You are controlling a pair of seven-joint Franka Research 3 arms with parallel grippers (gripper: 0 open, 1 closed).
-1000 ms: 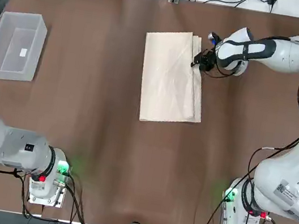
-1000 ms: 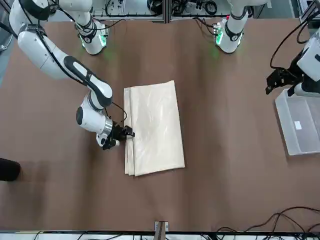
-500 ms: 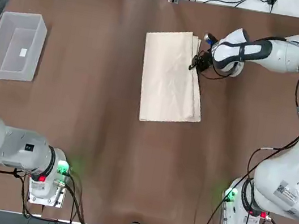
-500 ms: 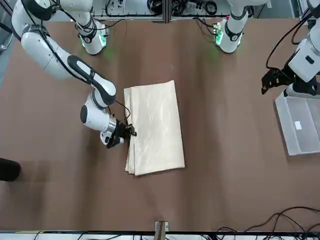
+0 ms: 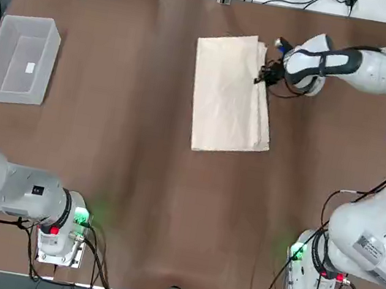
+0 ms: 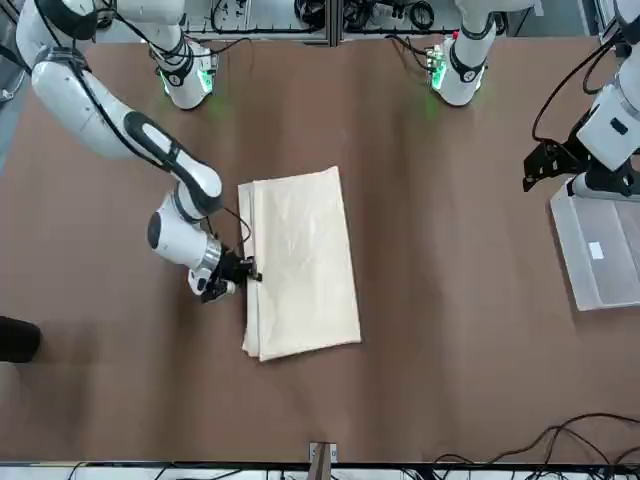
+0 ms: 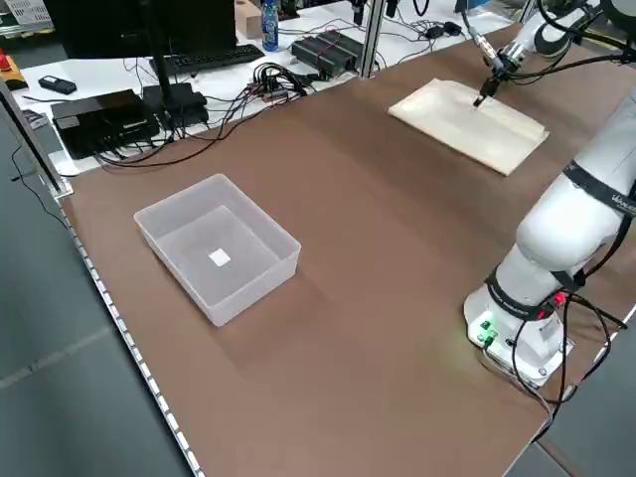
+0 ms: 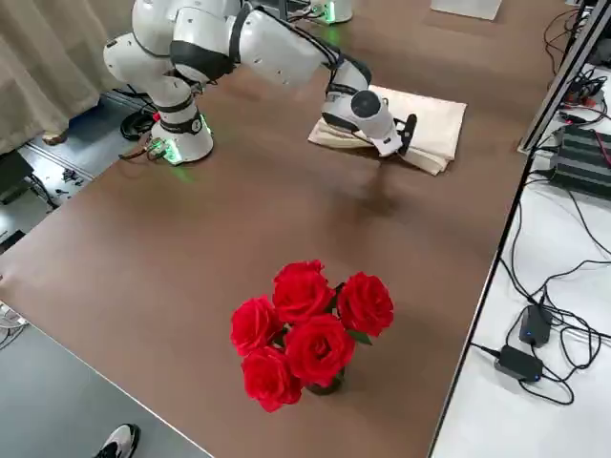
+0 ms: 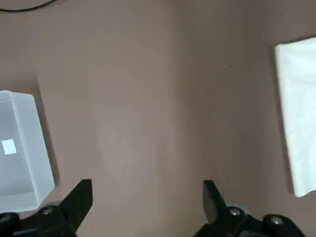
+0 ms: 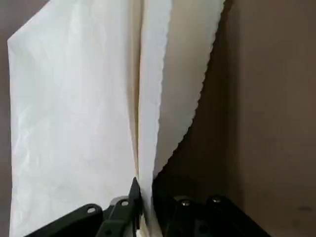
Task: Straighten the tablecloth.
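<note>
Currently we have the right claw point(image 10: 145, 202) pinching the tablecloth point(image 5: 232, 95) at its right long edge, nearer the far end. Right wrist view shows the layers bunched between its fingers, with the scalloped edge flaring away from the pinch. Cloth is cream, folded into a long stack, slightly skewed, sitting right of the desk point(image 5: 139, 202) centre toward the far side. Layers show offset along the gripped side; the opposite long edge is plain and nearly straight. Light creases on the top face, per the right wrist view.

Our left claw point(image 9: 148, 205) is spread, nothing between its fingers, above the desk between the clear plastic bin point(image 5: 22, 60) and the cloth, per the left wrist view. In the front view that arm's end hangs near the bin. Bin sits at the far left of the desk, well apart from the cloth, with a small white label on its floor.

Red roses point(image 8: 310, 334) stand on the desk off to our right. Cables point(image 7: 268, 89) lie tangled at the far edge, beyond the bin.
</note>
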